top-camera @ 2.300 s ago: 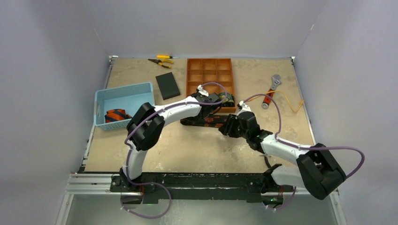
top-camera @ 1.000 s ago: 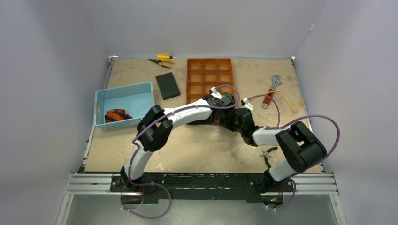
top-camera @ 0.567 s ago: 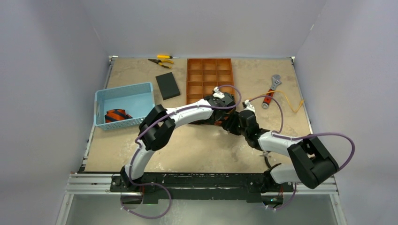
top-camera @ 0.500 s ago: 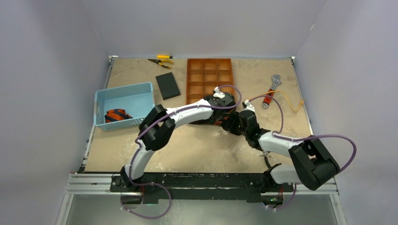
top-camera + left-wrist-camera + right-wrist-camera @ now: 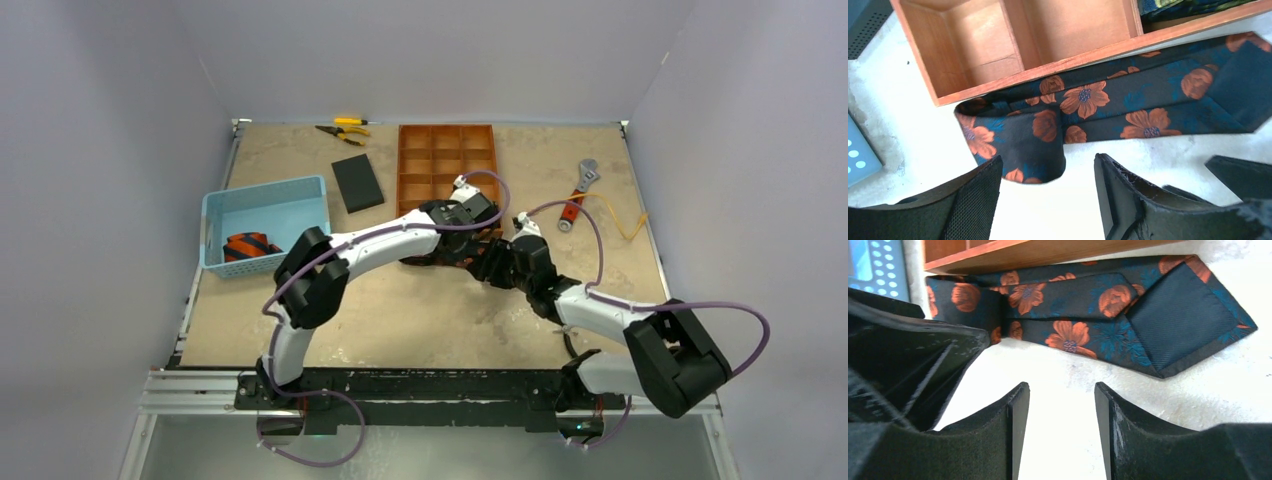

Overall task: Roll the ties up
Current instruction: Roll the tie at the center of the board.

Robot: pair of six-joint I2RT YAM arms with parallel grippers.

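A dark tie with orange flowers (image 5: 1108, 105) lies folded flat on the table against the near edge of the wooden tray (image 5: 1058, 62). Its pointed wide end (image 5: 1178, 320) faces right. My left gripper (image 5: 1048, 165) is open, and the tie's folded narrow end lies just at its fingertips, not pinched. My right gripper (image 5: 1060, 390) is open and empty over bare table, a little short of the tie (image 5: 1073, 305). A green-gold tie (image 5: 1188, 6) sits in a tray compartment. An orange-striped tie (image 5: 248, 246) lies rolled in the blue basket (image 5: 262, 192). From above, both arms hide the flowered tie.
The orange compartment tray (image 5: 402, 170) stands at the back centre, with a black pad (image 5: 357, 183) and yellow-handled pliers (image 5: 345, 128) to its left. A wrench (image 5: 578, 190) and yellow cord (image 5: 622, 215) lie at the right. Small pliers (image 5: 572, 326) lie near the right arm's base.
Both grippers have opened and let go of the flowered tie, which now lies folded by the tray. The left gripper moved to the right; the right one barely moved.
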